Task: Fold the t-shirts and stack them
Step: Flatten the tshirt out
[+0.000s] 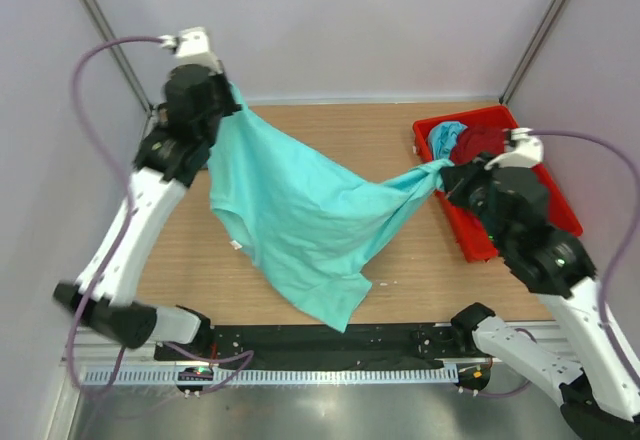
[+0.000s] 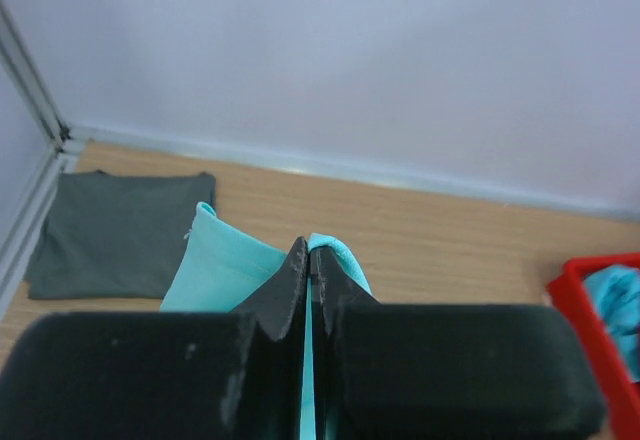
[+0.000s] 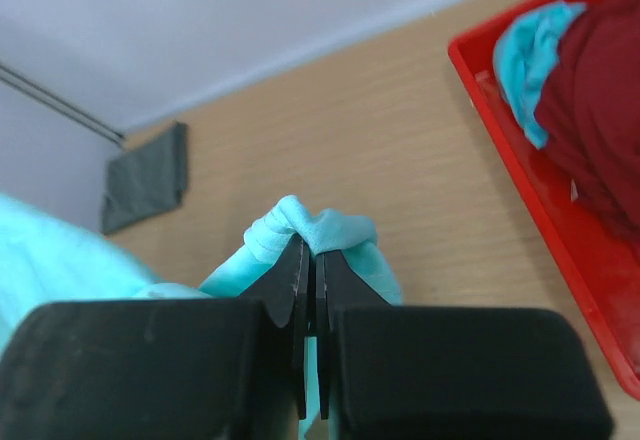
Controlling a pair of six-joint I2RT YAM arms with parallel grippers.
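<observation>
A mint green t-shirt (image 1: 300, 220) hangs spread in the air between both arms, its lower hem drooping toward the table's front. My left gripper (image 1: 228, 100) is shut on its far left corner (image 2: 225, 265). My right gripper (image 1: 443, 172) is shut on a bunched corner (image 3: 315, 228) near the tray. A folded dark grey t-shirt (image 2: 120, 232) lies flat at the far left corner and also shows in the right wrist view (image 3: 147, 178). A maroon t-shirt (image 1: 482, 143) and a turquoise t-shirt (image 1: 446, 135) lie crumpled in the red tray. No pink shirt is in view.
The red plastic tray (image 1: 470, 235) stands at the table's right side, close beside my right gripper. The wooden table (image 1: 370, 140) is walled by pale panels behind and at both sides. A black rail runs along the near edge.
</observation>
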